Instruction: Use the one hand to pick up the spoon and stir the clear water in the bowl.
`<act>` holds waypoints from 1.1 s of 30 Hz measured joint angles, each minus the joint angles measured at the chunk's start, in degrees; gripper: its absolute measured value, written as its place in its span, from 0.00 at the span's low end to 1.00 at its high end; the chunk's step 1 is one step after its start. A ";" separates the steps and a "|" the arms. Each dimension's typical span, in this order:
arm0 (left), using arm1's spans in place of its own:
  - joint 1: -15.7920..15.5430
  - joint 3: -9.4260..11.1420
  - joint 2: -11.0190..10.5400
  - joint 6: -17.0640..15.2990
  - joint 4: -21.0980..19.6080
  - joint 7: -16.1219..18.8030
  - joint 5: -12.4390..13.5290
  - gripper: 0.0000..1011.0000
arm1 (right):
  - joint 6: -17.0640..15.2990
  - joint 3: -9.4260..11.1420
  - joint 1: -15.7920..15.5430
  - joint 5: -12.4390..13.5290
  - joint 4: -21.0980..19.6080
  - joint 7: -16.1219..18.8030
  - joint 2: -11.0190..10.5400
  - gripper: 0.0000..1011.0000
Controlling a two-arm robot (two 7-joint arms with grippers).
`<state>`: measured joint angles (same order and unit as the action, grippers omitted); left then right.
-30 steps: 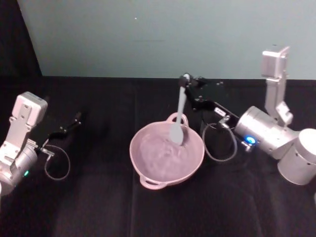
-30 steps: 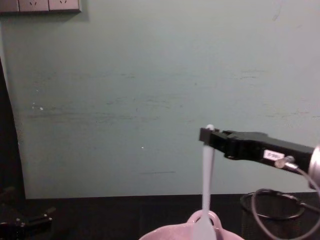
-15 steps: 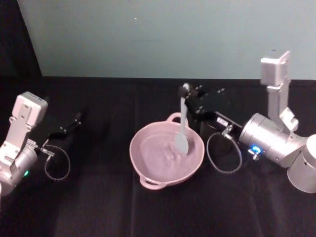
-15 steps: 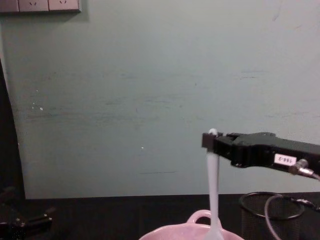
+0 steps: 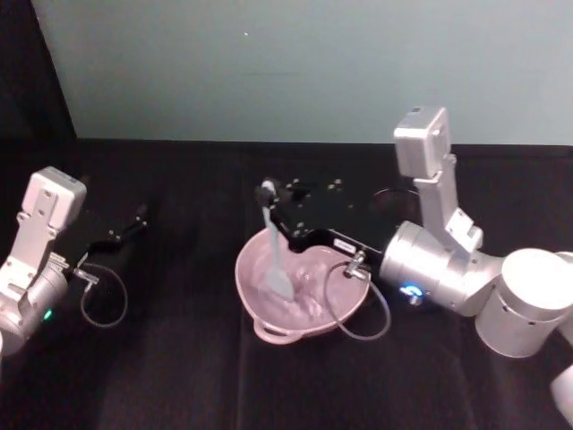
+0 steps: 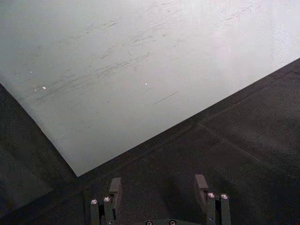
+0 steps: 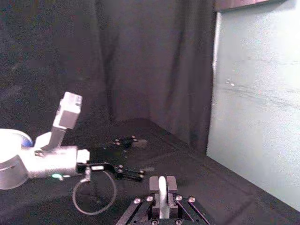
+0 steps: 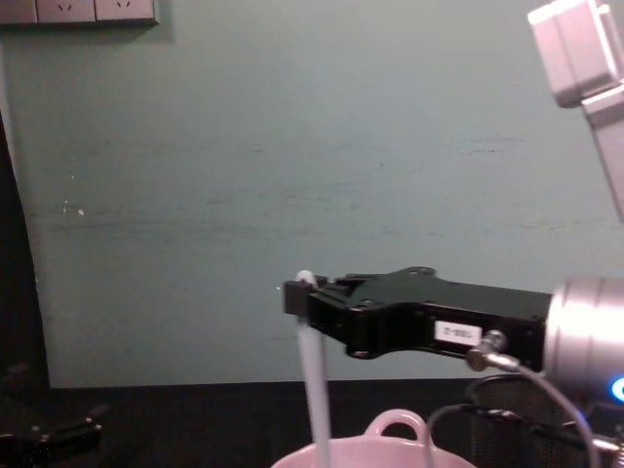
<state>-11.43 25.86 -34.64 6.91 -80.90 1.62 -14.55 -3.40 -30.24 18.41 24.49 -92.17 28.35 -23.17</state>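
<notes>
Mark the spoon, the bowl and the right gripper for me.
spoon [image 5: 272, 240], head view, middle of its handle.
bowl [image 5: 242, 279], head view, rim on the robot's left.
right gripper [image 8: 296, 293], chest view, fingertips clamped on the spoon's top.

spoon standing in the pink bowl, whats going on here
The right gripper is shut on the spoon at the top of its handle. It holds the spoon nearly upright, head down inside the pink bowl, toward the bowl's left side, as for stirring. The left gripper sits open and idle, off to the left over the black table.
</notes>
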 joint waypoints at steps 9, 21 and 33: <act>0.00 0.00 0.00 0.00 0.00 0.00 0.00 1.00 | 0.84 -1.38 2.07 -0.25 2.43 0.79 2.28 0.10; 0.00 0.00 0.00 0.00 0.00 0.00 0.00 1.00 | 5.36 1.85 4.60 2.28 11.52 1.35 4.64 0.10; 0.00 0.00 0.00 0.00 0.00 0.00 0.00 1.00 | 6.08 6.62 2.28 3.46 9.85 -0.69 1.67 0.10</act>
<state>-11.43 25.86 -34.65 6.91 -80.90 1.62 -14.55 2.68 -23.62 20.69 27.95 -82.32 27.65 -21.49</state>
